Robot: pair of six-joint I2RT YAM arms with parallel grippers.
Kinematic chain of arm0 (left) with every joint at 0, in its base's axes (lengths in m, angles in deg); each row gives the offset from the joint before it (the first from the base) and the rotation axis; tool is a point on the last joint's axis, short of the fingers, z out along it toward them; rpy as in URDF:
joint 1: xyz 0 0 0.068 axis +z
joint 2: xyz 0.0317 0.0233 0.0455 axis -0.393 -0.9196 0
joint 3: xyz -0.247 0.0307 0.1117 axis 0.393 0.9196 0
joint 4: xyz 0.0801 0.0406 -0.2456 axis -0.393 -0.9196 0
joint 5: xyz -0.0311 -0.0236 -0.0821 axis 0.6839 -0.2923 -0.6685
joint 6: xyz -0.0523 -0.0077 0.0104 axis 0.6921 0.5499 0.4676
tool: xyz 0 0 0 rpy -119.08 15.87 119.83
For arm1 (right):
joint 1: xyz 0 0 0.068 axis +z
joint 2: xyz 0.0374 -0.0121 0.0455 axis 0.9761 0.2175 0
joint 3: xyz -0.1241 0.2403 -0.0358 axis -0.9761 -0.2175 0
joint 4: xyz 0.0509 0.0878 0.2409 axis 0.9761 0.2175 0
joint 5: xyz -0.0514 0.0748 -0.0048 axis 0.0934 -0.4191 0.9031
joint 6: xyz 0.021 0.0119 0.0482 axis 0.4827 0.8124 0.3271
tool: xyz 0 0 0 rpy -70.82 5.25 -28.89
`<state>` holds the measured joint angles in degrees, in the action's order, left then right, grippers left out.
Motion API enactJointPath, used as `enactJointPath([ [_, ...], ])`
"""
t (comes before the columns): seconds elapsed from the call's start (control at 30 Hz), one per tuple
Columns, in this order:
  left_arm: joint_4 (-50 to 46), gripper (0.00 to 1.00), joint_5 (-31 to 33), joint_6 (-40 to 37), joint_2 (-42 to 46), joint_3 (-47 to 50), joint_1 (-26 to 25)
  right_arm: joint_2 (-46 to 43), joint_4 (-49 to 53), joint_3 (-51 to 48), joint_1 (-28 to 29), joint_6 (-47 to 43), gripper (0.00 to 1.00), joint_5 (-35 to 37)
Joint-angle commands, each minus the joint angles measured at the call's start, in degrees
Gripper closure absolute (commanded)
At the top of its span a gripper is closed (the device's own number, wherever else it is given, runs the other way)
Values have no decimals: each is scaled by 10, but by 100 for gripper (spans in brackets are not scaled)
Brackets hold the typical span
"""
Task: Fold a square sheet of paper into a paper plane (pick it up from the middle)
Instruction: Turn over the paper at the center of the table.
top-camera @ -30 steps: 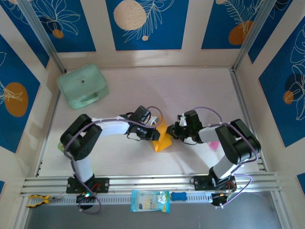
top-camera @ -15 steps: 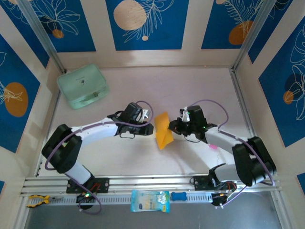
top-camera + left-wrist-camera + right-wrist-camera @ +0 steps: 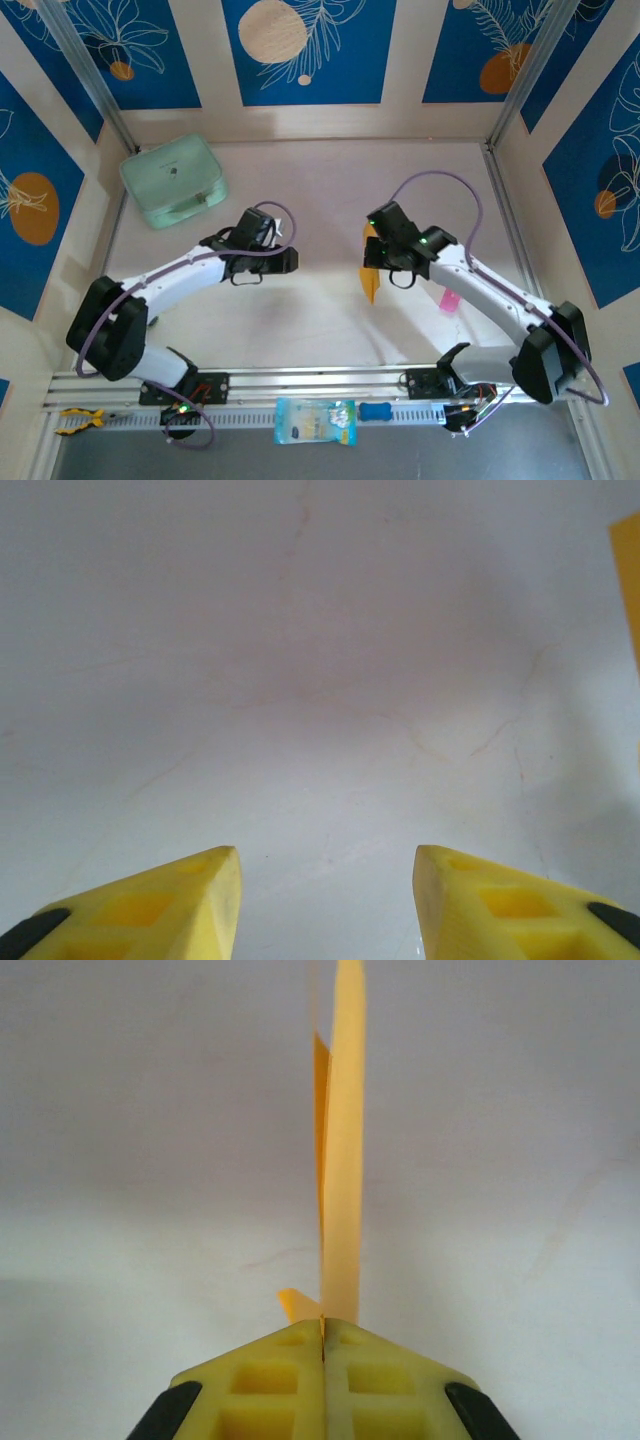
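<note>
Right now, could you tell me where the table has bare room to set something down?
The widest bare stretch is the back of the table, from the green case across to the right wall. The gap between the open left gripper and the folded paper is also free. It is crowded around the right gripper, shut on that paper.

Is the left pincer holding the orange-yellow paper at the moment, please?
No, the left pincer gapes open around nothing, while the right pincer is shut on the folded paper.

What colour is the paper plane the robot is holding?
Orange-yellow; the paper plane shows best in the right wrist view.
</note>
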<state>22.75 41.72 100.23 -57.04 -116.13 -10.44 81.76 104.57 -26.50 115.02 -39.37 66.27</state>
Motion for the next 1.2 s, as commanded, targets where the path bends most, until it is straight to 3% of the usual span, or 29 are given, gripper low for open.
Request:
enactJointPath([
  [0.0, -39, 51, 43, 12, 26, 14, 16, 55, 159, 50, 42, 29, 94, 190],
  [0.23, -91, 49, 110, 29, 60, 17, 52, 204, 246, 131, 129, 97, 94, 297],
  [0.47, -114, 48, 141, 39, 98, 30, 92, 350, 264, 218, 199, 120, 93, 279],
  [0.97, -118, 48, 137, 35, 113, 35, 110, 419, 131, 285, 238, 48, 87, 128],
  [1.07, -118, 48, 132, 33, 114, 35, 111, 407, 80, 269, 236, 26, 82, 71],
  [1.17, -115, 48, 122, 27, 114, 36, 111, 350, -1, 229, 229, 9, 64, 3],
])
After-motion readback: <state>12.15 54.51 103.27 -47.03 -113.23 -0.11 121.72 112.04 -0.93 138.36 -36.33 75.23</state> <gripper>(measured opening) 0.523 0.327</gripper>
